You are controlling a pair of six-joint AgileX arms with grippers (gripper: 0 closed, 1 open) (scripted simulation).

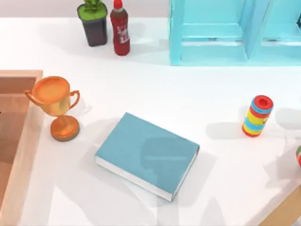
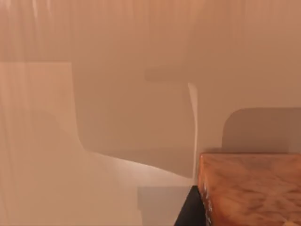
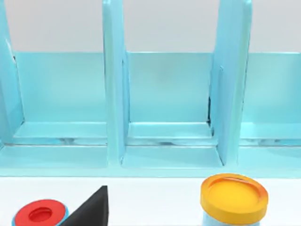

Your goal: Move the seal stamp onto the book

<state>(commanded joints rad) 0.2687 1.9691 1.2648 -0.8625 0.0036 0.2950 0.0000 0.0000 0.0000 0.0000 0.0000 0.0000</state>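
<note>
Top view: book (image 1: 146, 154) is lying askew mid-desk (image 1: 211, 94), with the wooden tray (image 1: 19, 141) at the left edge.

Left wrist: I'm reading the tan-orange block as the seal stamp (image 2: 249, 188), sitting just beside the left gripper (image 2: 190, 212). I can't tell whether that gripper is apart or together.

Right wrist: right gripper (image 3: 91, 209) is idling, facing the shelf (image 3: 115, 94). Can't tell its state either.

Plan: I'm centring on the stamp, gripping its sides and lifting straight up before crossing to the book.

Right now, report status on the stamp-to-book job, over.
Book flat mid-table, cover bare. Trophy on its left, striped cylinder far right, both apart from it. Nothing in the way.
</note>
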